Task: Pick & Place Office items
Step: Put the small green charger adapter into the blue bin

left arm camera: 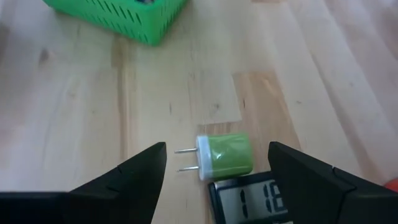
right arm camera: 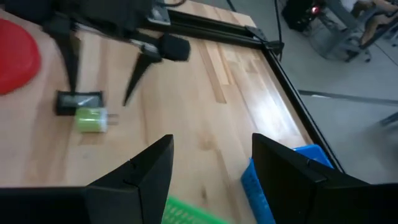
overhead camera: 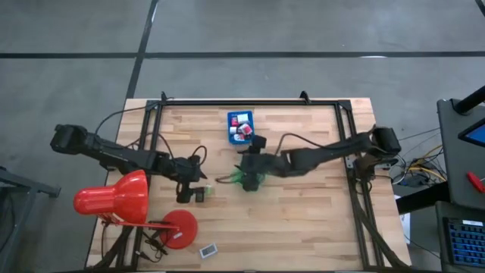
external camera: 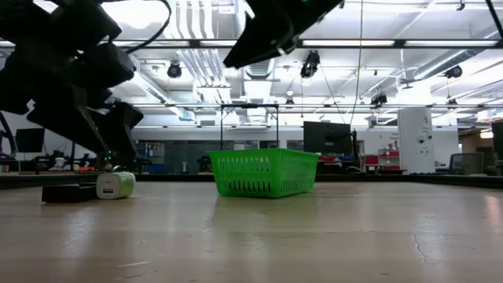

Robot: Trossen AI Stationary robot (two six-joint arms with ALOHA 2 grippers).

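Left gripper (left arm camera: 214, 180) hovers low over the table (left arm camera: 311, 74), jaws spread wide, nothing held. Between the two fingers lies a green plug adapter (left arm camera: 225, 155): small green body, white face, two metal prongs pointing sideways. Likely light and rigid with a smooth plastic shell, so a bit slippery. Best hold looks like across the rounded green body, not the prongs.

Touching or just beside it is a dark flat piece with a digit display (left arm camera: 252, 198), maybe a small clock or calculator. This is the obstruction: one finger could land on it or drag it along, so the jaws need to straddle the adapter only.

Farther out is the green basket (left arm camera: 124, 18), well apart from the adapter. In the high view the right gripper (overhead camera: 250, 176) hangs over the basket; in its wrist view the jaws stand partly open and empty.

Beyond that, the blue tray (overhead camera: 231, 129) at the table's far edge holds small red and white items. The red desk lamp (overhead camera: 121, 199) stands at the left near corner, with a small flat white-edged piece (overhead camera: 208, 249) near its base.
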